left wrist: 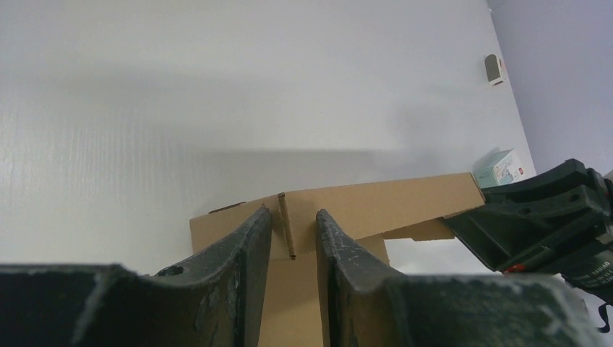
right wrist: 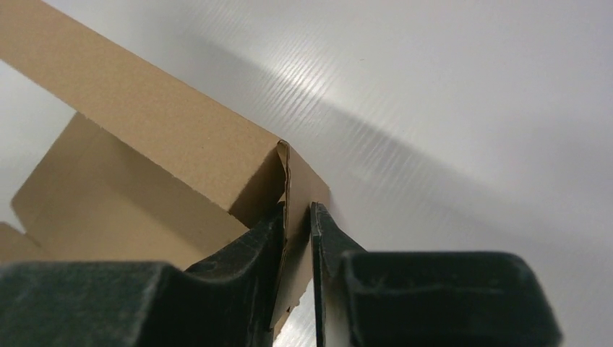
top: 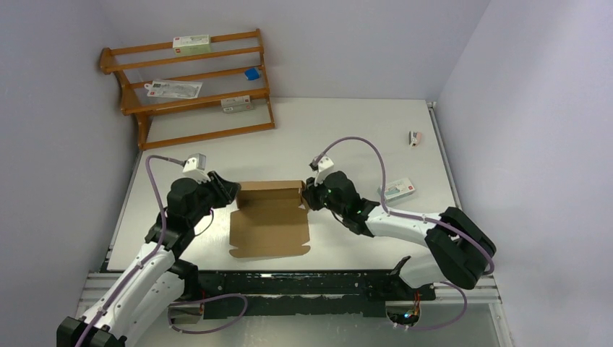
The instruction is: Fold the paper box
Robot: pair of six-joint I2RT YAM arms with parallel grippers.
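Dark fingers [left wrist: 253, 275] of the left gripper [left wrist: 293, 214] fill the lower edge of the left wrist view, cropped by the frame; jaws stand narrowly apart, straddling one thin upright flap edge of the paper box [top: 269, 220], with a slim gap visible on each side; right gripper [right wrist: 296, 208] likewise cropped below, its jaws very narrow around the opposite corner flap; whether they press the cardboard or merely flank it cannot be told. From above, both sets of fingertips are hidden behind the wrist bodies, which also cover the two far corners of the box; a small pale item near the far right edge of the table [top: 347, 130] is too small to identify. Plain brown, unprinted corrugated sheet lies at the table's middle, between the two arms; far long wall raised upright, base and near panel lying flat, small tabs projecting at the near corners, a cut notch beside the right far corner. White carton [top: 398, 190] lies to the right of the right gripper; wooden rack [top: 191, 87] stands at far left, its shelves holding small cartons.
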